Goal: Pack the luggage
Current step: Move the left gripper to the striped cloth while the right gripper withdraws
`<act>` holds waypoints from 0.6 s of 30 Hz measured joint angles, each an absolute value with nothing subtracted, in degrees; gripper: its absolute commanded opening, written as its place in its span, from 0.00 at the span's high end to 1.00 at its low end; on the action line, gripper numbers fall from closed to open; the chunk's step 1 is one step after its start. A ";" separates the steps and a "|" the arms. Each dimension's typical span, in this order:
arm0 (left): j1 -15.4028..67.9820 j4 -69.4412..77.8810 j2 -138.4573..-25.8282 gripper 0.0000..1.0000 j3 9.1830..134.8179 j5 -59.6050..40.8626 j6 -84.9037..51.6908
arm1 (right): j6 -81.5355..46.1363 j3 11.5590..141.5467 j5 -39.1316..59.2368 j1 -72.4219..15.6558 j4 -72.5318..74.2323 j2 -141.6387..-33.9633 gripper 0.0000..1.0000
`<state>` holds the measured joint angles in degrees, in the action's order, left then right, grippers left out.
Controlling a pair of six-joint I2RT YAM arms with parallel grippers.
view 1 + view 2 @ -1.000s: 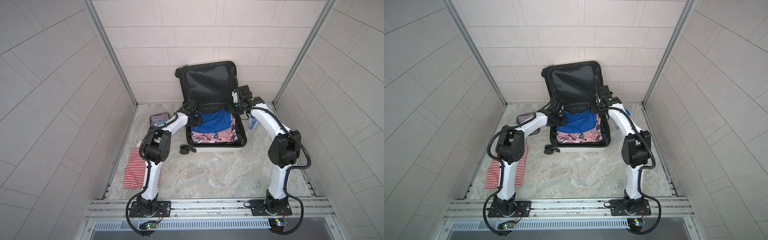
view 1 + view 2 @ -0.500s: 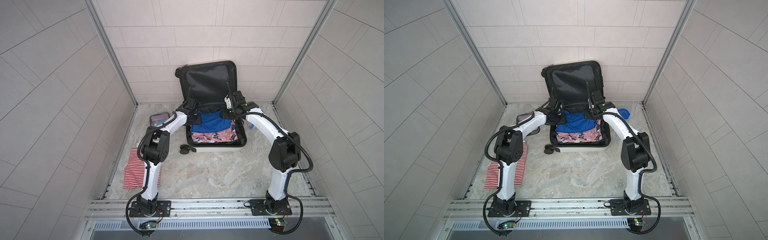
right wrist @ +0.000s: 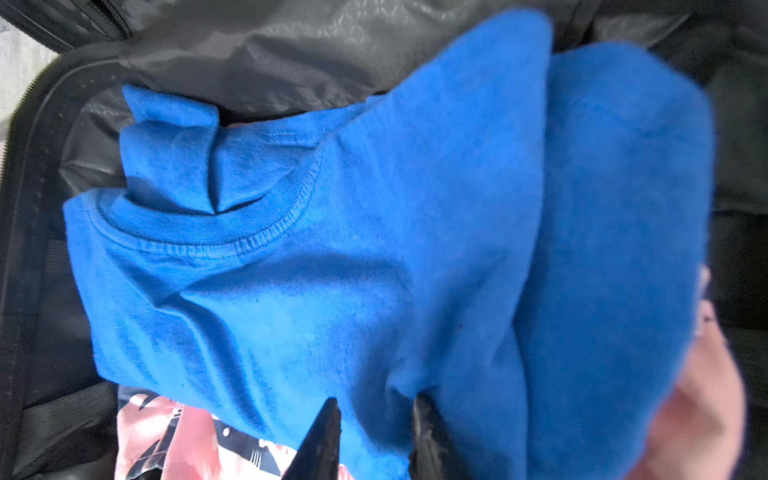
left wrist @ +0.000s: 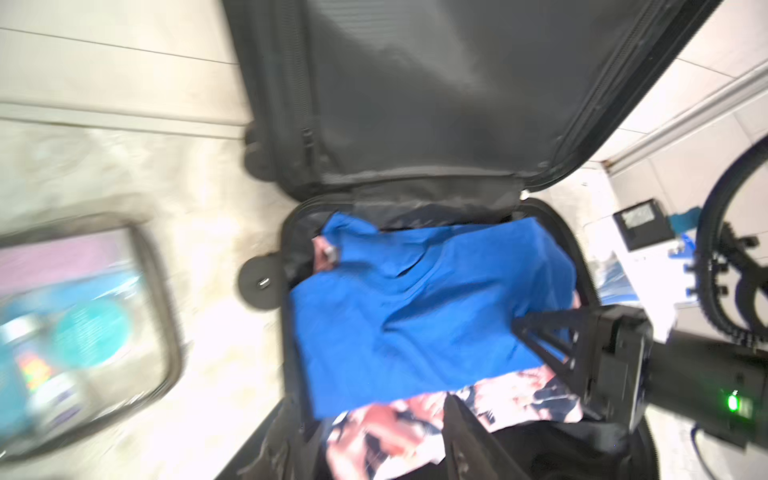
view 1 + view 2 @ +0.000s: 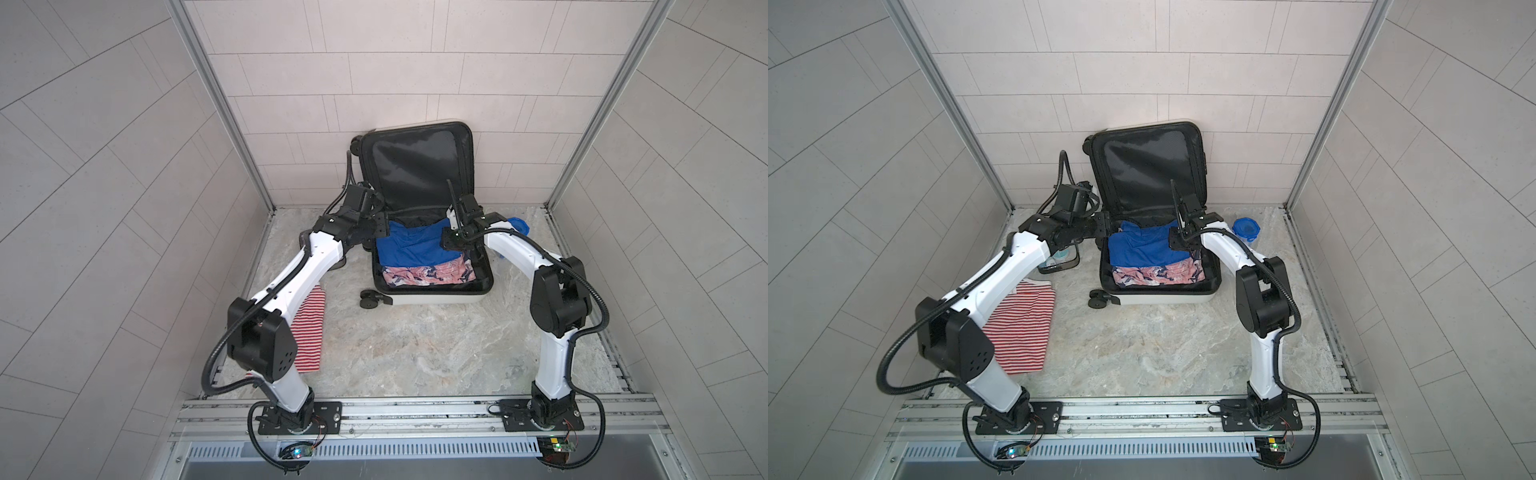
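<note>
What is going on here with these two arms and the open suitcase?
Two robot arms are packing a small white suitcase, which lies open with its lid against the back wall. A blue T-shirt lies in it on top of a pink patterned garment. The right pincer is open at the blue T-shirt; the left pincer is open at the suitcase's left rim, holding nothing. A red-striped shirt, a clear toiletry pouch and a blue-lidded container lie on the floor outside.

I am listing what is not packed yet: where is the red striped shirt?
In both top views the red striped shirt lies on the floor at the left, partly hidden by the left arm, outside the luggage.
</note>
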<state>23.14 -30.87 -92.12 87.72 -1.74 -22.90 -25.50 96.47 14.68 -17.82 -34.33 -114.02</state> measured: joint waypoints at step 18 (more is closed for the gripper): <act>21.04 -38.17 -68.66 0.36 49.52 13.13 -35.64 | -24.88 89.27 17.43 -18.57 -32.38 -96.55 0.43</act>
